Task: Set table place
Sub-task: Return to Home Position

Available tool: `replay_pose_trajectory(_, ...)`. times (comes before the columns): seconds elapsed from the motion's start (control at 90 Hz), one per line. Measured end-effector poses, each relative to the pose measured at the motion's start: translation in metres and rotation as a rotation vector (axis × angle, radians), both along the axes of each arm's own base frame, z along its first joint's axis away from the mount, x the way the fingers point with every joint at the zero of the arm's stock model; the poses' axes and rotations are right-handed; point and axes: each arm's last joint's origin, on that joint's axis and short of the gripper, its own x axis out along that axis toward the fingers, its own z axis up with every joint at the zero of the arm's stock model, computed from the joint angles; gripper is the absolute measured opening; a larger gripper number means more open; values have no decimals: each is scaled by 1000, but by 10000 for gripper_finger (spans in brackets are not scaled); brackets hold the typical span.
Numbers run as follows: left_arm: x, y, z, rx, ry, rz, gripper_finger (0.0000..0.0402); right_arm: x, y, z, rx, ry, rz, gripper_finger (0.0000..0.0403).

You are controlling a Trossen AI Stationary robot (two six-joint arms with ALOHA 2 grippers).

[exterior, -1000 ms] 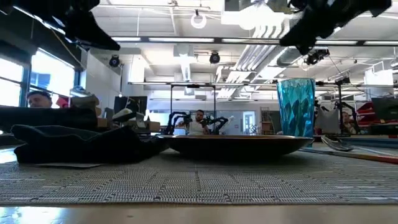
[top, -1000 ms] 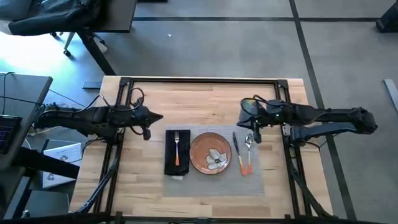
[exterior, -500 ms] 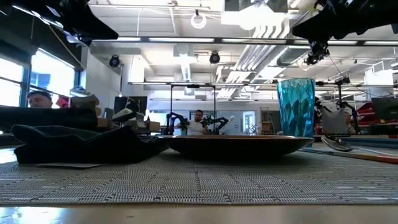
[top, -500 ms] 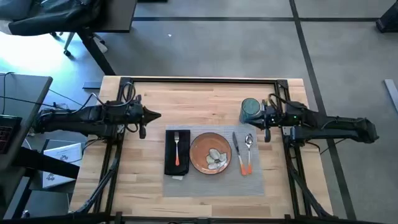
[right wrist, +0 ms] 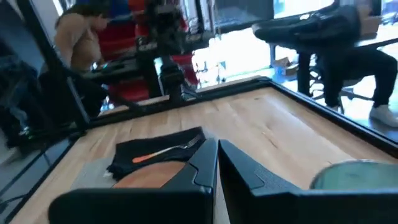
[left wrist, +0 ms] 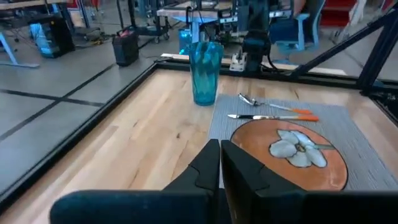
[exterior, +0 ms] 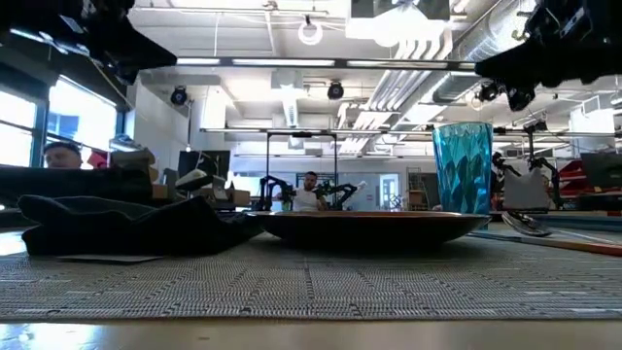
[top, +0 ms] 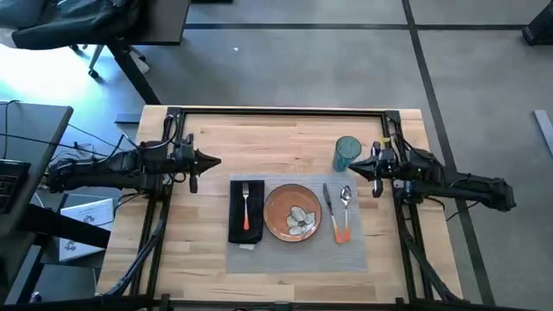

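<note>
The grey placemat lies on the table. On it are the black napkin with an orange-handled fork, the orange-brown plate, a knife and a spoon. The teal glass stands upright on the wood just past the mat's far right corner. My right gripper is shut and empty, raised, right beside the glass. My left gripper is shut and empty, raised left of the mat's far left corner. The left wrist view shows the glass and plate.
The table's black frame rails run along its far side and under both arms. Bare wood lies between the mat and the far edge. Desks, other robot arms and people show in the room beyond the table.
My right gripper has drawn back from over the glass toward the table's right edge; the glass stands where it was. My left gripper has moved a little toward the table's left edge.
</note>
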Motion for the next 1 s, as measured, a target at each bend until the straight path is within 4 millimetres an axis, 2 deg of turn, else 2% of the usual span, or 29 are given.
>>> replay_pose_trajectory(0.122,-2,-1,-10,-21,-78,-29,0,-2,0,-15,5,-61,-16,0)
replay_pose_trajectory(0.256,-6,-1,-24,-31,-77,-28,0,-3,0,-32,14,-48,-20,0)
replay_pose_trajectory(0.711,-26,-3,-45,-33,-221,-30,0,-5,0,-35,-9,-14,-40,0)
replay_pose_trajectory(0.922,-19,-4,-69,-77,-206,-79,0,-5,0,-35,-13,-14,-44,0)
replay_pose_trajectory(1.0,-18,-5,-71,-78,-232,-107,0,-5,0,-35,-13,-12,-44,0)
